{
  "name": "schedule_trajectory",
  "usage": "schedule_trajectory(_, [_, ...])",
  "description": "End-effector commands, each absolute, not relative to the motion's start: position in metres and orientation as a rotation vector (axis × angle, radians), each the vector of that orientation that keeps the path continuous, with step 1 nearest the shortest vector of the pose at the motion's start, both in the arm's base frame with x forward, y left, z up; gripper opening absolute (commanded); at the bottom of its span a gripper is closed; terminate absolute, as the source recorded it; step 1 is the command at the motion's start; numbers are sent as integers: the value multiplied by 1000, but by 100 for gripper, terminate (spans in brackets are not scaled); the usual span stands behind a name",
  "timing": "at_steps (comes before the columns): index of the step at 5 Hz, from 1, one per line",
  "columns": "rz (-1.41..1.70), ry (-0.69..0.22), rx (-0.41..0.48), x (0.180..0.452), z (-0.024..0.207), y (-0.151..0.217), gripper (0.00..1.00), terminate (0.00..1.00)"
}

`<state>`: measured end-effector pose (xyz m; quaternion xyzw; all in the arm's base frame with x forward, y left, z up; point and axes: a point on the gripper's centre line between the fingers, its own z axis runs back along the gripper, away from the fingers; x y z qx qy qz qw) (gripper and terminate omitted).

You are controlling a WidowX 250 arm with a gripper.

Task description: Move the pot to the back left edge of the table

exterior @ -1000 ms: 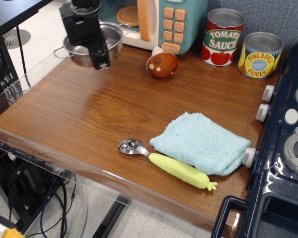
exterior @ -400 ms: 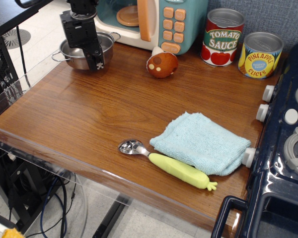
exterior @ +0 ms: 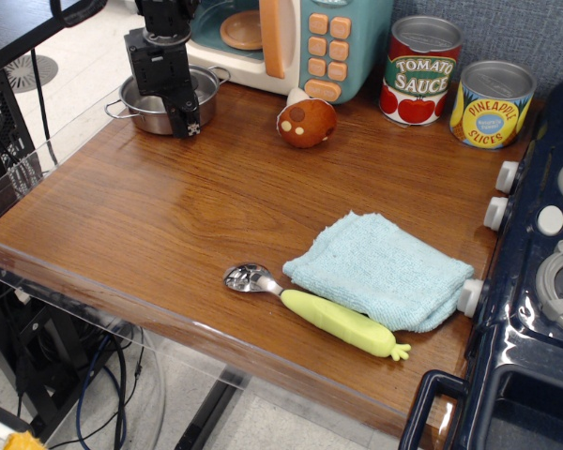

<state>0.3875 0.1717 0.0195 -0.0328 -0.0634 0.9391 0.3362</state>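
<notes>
The small shiny steel pot (exterior: 139,103) with wire loop handles sits low at the back left corner of the wood-grain table (exterior: 169,225), just in front of the toy microwave. My black gripper (exterior: 182,116) comes down from above on the pot's right front rim. One finger is outside the wall and the other inside, shut on the rim. The gripper body hides the middle of the pot.
A teal toy microwave (exterior: 300,37) stands at the back. A brown mushroom toy (exterior: 307,121), a tomato sauce can (exterior: 422,70) and a pineapple can (exterior: 491,103) line the back. A blue cloth (exterior: 380,270) and a yellow-handled spoon (exterior: 319,314) lie in front. The dark blue toy stove (exterior: 544,281) is at the right.
The gripper has carried the pot left and back, then lowered it from the air down to the tabletop at the back left corner.
</notes>
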Motion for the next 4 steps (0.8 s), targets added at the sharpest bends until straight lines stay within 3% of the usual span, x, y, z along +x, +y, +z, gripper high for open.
schedule_trajectory(1, [2465, -217, -116, 383, 40, 163, 100, 0])
schedule_trajectory(2, [2471, -234, -85, 382, 45, 162, 100, 0])
schedule_trajectory(4, [2499, -247, -169, 381, 83, 163, 100, 0])
